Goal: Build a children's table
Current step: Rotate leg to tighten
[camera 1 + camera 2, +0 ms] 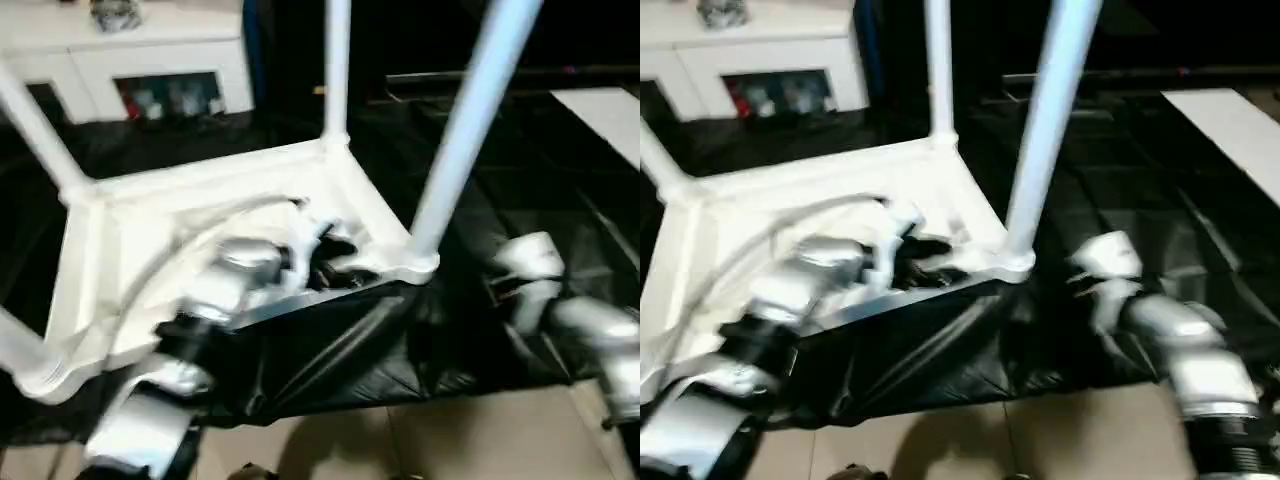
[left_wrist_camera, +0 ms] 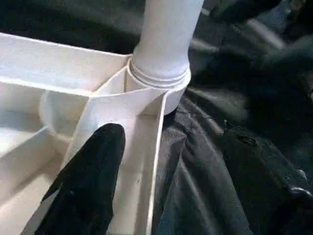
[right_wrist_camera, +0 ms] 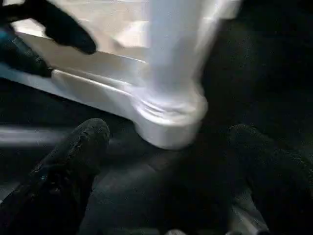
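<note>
Left tool (image 2: pixel 166 161) and right tool (image 3: pixel 171 161), fingers spread wide apart.

upturned table (image 1: pixel 200 215) on sheet (image 1: pixel 330 350), cabinet (image 1: pixel 130 60) behind

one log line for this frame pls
white plastic table: upside down on black sheet, legs in sockets | left gripper: open, straddling near rim by near-right tubular leg | right gripper: open, holding nothing, facing that corner

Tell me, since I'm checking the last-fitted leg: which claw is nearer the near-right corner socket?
Left. The left claw sits at the tabletop's rim beside the socket, one finger inside the edge. The right claw hangs apart, over the black sheet.
</note>
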Motion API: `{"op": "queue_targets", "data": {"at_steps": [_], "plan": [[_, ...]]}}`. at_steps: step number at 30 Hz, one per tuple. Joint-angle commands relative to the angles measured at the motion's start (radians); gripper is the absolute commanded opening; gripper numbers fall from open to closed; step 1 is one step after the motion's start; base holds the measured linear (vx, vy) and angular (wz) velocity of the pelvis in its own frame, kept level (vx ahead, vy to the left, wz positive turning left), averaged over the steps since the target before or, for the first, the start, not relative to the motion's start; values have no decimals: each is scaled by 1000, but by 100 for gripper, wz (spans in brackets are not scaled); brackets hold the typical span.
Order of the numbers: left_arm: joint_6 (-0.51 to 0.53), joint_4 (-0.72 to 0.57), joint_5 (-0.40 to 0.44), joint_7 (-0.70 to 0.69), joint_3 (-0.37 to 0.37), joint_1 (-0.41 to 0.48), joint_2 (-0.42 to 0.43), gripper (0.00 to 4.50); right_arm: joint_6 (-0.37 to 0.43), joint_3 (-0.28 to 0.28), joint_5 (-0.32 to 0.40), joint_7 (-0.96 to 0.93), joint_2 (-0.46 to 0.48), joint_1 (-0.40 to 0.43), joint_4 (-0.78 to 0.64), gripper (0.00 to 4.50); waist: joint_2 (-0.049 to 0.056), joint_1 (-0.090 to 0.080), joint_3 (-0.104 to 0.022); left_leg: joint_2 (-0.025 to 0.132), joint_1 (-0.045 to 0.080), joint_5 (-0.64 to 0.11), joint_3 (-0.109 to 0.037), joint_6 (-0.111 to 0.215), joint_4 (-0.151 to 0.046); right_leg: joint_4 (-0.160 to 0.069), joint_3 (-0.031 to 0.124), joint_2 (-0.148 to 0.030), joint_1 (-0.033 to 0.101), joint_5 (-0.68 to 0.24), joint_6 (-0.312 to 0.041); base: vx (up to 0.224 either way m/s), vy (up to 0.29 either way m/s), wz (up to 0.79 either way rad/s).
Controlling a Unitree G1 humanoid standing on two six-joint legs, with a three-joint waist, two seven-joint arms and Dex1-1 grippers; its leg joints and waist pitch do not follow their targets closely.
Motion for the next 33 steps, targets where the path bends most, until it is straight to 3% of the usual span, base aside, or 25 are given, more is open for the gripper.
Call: {"op": "queue_targets", "data": {"at_steps": [1,2,4,5,6,8,11,12,17,19,20,33], "plan": [[-62,86,41,39,-18,-31,-10,366,9,-12,-5,-24,1,4,-23,450,-21,2,-70,-3,3,-210,-5,78,-56,-88,19,-23,61,-323,-166,0,0,0],[-83,119,56,54,-26,-40,-14,366,10,-14,-6,-29,2,4,-23,450,-16,-4,-72,-3,4,-211,-6,80,-56,-90,17,-21,59,-321,-161,0,0,0],[-105,168,67,70,-28,-54,-20,366,11,-11,-7,-31,5,3,-25,450,-17,-9,-74,-3,4,-212,-8,86,-55,-87,16,-20,60,-297,-171,0,0,0],[-121,201,72,98,-20,-65,-23,341,10,-6,-7,-34,9,0,-24,450,-26,-13,-74,-3,0,-209,-9,93,-55,-85,14,-19,63,-288,-179,0,0,0],[-149,241,81,130,-17,-78,-23,341,8,0,-11,-38,17,-6,-21,450,-19,-14,-74,-5,0,-207,-9,100,-53,-86,12,-18,61,-298,-178,0,0,0],[-165,259,81,135,-15,-82,-18,331,3,7,-18,-40,24,-13,-14,450,-19,-16,-76,0,3,-206,-10,103,-54,-84,13,-20,59,-277,-193,0,0,0],[-176,290,72,124,-3,-90,-16,301,-2,18,-22,-43,29,-20,-11,450,-17,-15,-75,1,4,-204,-9,108,-54,-83,13,-20,57,-272,-207,0,0,0],[-189,309,72,119,-1,-96,-16,293,-2,20,-21,-45,29,-22,-11,450,-24,-14,-75,1,4,-200,-9,109,-54,-82,13,-20,58,-266,-210,0,0,0],[-233,381,67,81,4,-116,-8,245,-18,36,-33,-42,32,-39,8,450,-22,-9,-72,2,5,-214,-9,104,-56,-81,14,-24,59,-277,-211,0,0,0],[-243,382,75,59,-10,-113,-3,240,-23,40,-39,-40,31,-40,13,450,-30,-8,-72,1,4,-212,-9,104,-56,-82,15,-26,58,-290,-206,0,0,0],[-245,382,78,50,-13,-112,-2,217,-24,40,-41,-40,32,-41,14,450,-27,-8,-71,2,4,-210,-9,103,-57,-81,15,-27,58,-296,-205,0,0,0],[-297,441,122,-27,-47,-143,4,109,-41,54,-57,-36,33,-62,41,450,-26,-8,-72,3,5,-197,-8,108,-56,-78,17,-28,59,-265,-218,0,0,0]]}}
